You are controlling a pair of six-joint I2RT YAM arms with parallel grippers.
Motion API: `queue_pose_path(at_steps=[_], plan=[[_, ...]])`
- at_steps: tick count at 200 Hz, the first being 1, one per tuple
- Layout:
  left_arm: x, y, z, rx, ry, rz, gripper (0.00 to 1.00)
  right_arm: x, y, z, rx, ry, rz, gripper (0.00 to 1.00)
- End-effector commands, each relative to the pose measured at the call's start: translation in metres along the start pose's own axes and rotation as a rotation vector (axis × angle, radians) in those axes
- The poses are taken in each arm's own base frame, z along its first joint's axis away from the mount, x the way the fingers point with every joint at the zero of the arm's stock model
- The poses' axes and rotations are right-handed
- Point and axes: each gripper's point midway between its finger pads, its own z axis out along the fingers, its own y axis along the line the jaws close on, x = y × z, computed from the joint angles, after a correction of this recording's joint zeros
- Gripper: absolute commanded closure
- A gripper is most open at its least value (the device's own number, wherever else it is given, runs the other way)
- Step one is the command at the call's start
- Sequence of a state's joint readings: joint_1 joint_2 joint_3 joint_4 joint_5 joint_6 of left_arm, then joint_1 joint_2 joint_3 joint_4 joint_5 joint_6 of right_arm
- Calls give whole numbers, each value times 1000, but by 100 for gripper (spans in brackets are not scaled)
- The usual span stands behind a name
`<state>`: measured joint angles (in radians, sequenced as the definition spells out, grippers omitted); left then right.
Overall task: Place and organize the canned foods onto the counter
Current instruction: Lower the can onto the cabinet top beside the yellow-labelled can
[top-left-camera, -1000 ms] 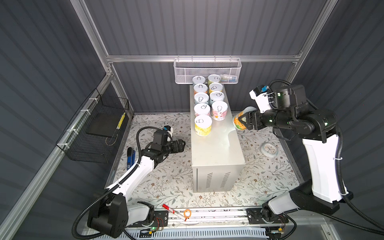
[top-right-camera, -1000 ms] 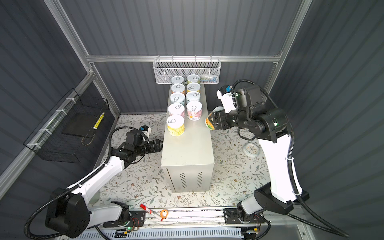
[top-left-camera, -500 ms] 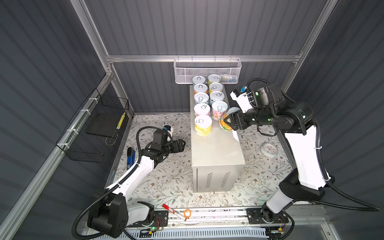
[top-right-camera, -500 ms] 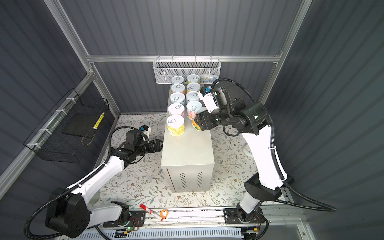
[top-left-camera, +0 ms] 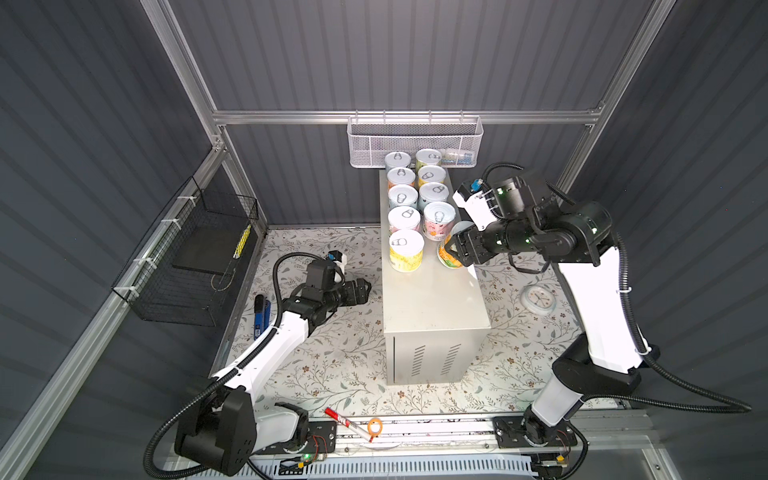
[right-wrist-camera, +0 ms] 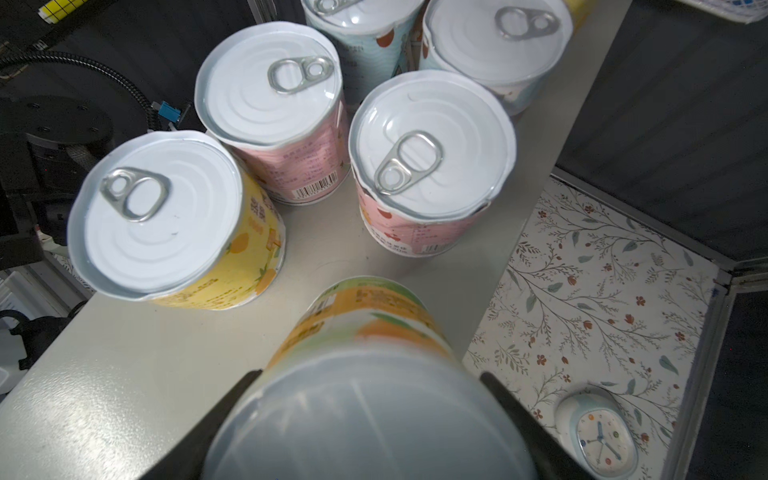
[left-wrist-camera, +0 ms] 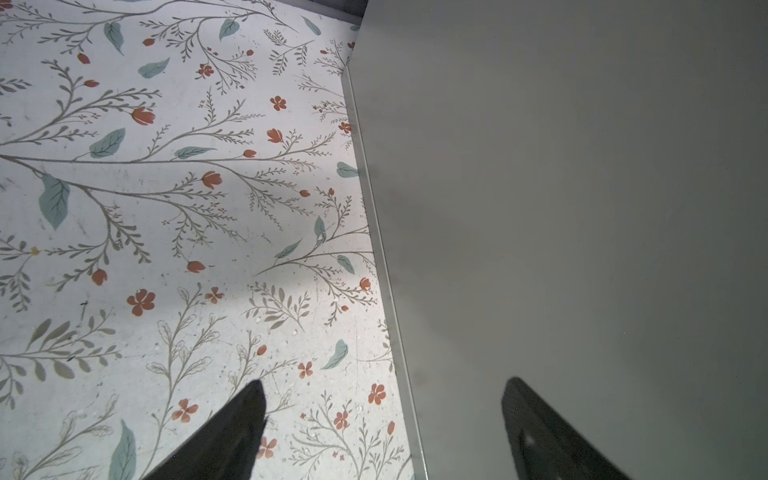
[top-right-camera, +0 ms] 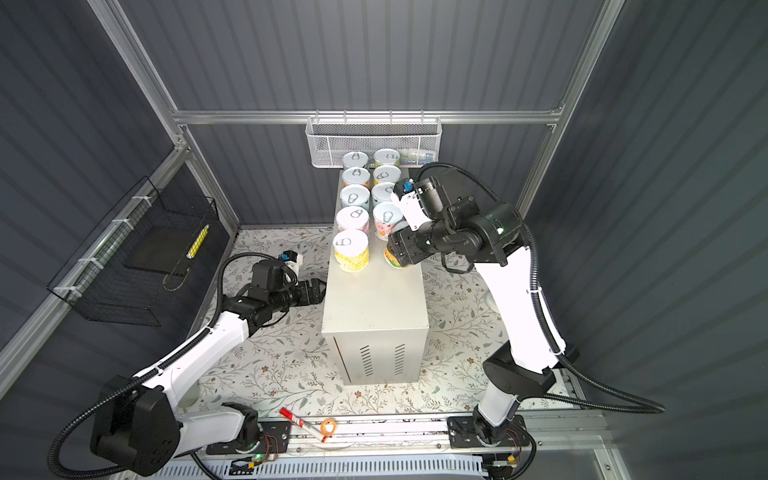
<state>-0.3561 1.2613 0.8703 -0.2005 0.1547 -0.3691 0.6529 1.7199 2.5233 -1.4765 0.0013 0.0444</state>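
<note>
Nine tins (top-left-camera: 439,216) lined on worktop (top-left-camera: 432,299) — tenth tin (top-left-camera: 445,257), tilted, pinched in right jaws beside yellow tin (top-left-camera: 406,251), over free slot; left jaws spread, empty.

Left arm (top-left-camera: 278,338) and right arm (top-left-camera: 598,307): white links, black joints and bases, ribbed black cables (top-left-camera: 735,406), green lights (top-left-camera: 595,230) on right.

Pink can (right-wrist-camera: 272,108): barcode (right-wrist-camera: 316,189), print illegible.

Two rows of upright tins (top-left-camera: 406,249) on cream counter (top-left-camera: 432,299)
</note>
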Motion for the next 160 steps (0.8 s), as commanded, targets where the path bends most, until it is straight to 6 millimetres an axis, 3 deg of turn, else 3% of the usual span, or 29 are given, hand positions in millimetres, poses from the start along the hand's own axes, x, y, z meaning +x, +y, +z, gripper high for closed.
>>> queue_pose_path(at_steps=[1, 24, 54, 87, 160], plan=[[1, 0, 1, 6, 1, 24, 9, -15, 0, -9, 9, -68, -1, 100], [0, 0, 0, 7, 0, 23, 9, -14, -1, -6, 14, -60, 0, 88], [0, -1, -2, 12, -4, 26, 9, -13, -4, -5, 29, -56, 9, 63], [2, 0, -2, 8, -1, 27, 9, -13, -4, 1, 31, -42, 14, 45], [3, 2, 1, -1, 5, 37, 8, -18, 1, 10, 5, -41, 18, 25]])
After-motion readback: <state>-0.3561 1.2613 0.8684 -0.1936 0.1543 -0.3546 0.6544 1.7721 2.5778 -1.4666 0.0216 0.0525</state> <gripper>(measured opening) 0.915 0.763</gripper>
